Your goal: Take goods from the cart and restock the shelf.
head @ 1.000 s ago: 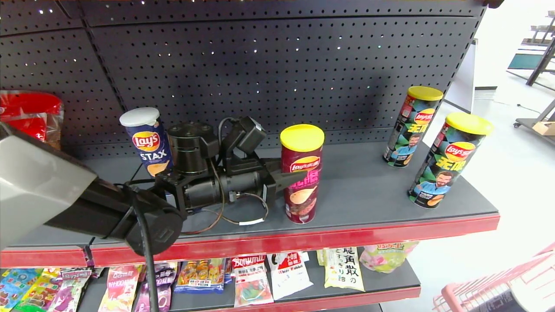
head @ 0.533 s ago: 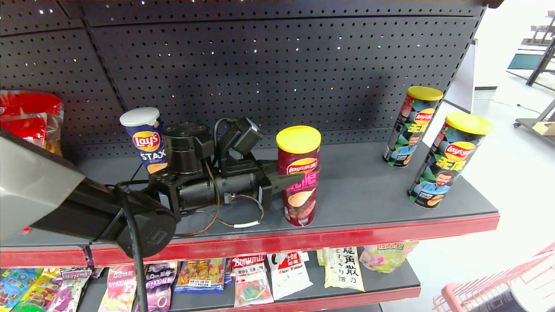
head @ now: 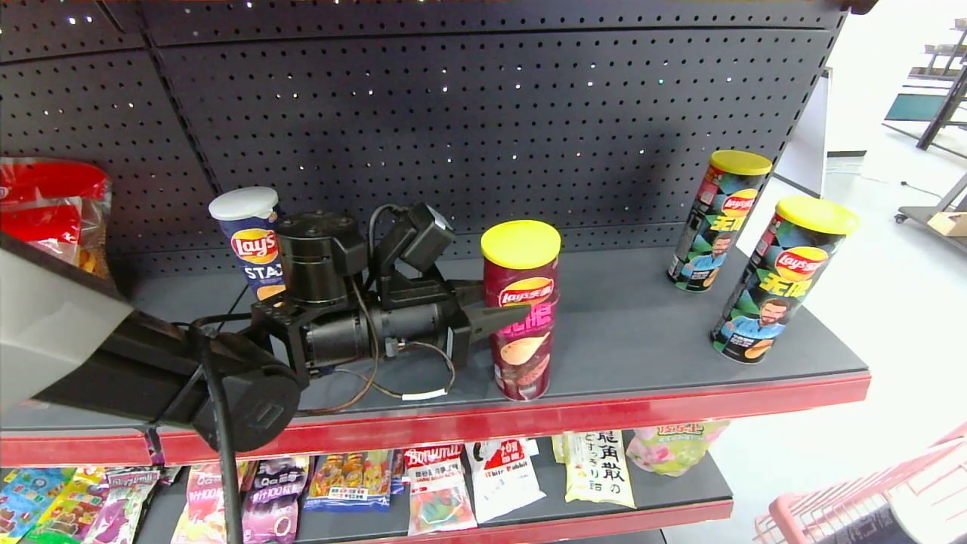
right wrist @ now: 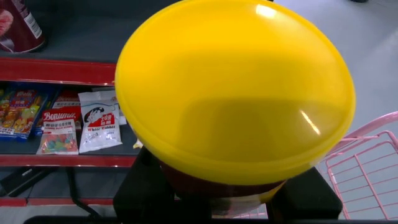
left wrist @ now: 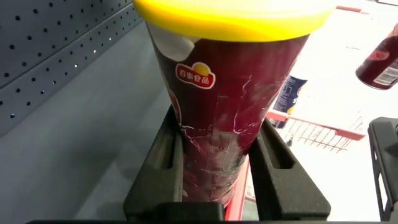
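From the head camera I see the left gripper (head: pixel 520 306) clenched on the maroon canister (head: pixel 521 332), a tall glossy cardboard tube with a flat yellow plastic lid. It stands upright on the matte grey shelf (head: pixel 627 332), close to the shiny red front lip. Behind the arm's wrist stands a blue canister (head: pixel 253 242) with a white lid. Two green canisters (head: pixel 718 223) with yellow lids stand well apart to the right. A dark perforated pegboard (head: pixel 483 128) backs the shelf, crinkly snack bags (head: pixel 438 483) lie on the level below, and the pink wire cart (head: pixel 831 499) pokes in at the lower right corner.

On the left wrist camera, the black moulded fingers (left wrist: pixel 165 155) press both sides of the maroon tube, whose foil-like skin looks creased.

The right wrist camera shows the right gripper (right wrist: pixel 221 193) grasping a second canister (right wrist: pixel 236 87) (same round yellow lid, dark red body), its black jaws snug on either side.

Against a second ago, the maroon tube sits slightly further left, and the wrist now covers more of the blue canister's label
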Tool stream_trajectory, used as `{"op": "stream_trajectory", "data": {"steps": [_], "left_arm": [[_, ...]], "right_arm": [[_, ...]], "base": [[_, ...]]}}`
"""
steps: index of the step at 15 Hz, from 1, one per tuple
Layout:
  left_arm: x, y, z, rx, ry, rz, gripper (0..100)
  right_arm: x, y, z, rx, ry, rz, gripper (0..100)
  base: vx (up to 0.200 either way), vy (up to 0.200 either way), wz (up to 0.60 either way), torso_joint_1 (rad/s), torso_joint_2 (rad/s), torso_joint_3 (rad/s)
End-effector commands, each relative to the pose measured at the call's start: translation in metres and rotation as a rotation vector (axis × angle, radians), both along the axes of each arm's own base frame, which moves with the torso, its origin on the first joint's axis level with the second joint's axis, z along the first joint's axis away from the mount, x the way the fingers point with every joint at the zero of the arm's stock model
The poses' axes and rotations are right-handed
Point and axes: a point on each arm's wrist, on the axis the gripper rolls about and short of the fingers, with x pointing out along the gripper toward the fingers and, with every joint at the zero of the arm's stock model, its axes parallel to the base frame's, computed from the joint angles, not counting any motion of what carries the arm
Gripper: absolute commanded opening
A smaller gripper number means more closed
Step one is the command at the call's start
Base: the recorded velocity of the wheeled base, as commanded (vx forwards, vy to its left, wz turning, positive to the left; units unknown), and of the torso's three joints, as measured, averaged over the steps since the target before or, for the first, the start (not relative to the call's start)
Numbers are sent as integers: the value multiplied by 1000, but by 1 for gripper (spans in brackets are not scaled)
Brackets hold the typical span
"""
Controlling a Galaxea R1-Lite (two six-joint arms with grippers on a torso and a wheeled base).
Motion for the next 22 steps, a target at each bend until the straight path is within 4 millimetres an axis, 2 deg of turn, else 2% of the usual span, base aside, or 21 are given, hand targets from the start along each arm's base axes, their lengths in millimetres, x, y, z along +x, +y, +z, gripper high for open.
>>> {"op": "stream_trajectory", "data": {"steps": [1, 6, 10, 16, 22], "left_arm": [[1, 0, 1, -5, -13, 9, 0], [1, 1, 0, -1, -26, 26, 0], [-13, 7, 1, 16, 14, 4, 0], [-12, 8, -3, 22, 22, 5, 0], [-8, 1, -10, 27, 37, -25, 0]], "right_arm": [[0, 0, 1, -1, -3, -2, 0], [-1, 0, 2, -1, -6, -2, 0], [-1, 0, 2, -4, -8, -14, 0], [-4, -1, 1, -3, -19, -14, 0], [-5, -1, 0, -2, -26, -14, 0]], "base": [[0, 0, 0, 0, 0, 0], [0, 0, 0, 0, 0, 0], [0, 0, 0, 0, 0, 0], [0, 0, 0, 0, 0, 0], [0, 0, 0, 0, 0, 0]]}}
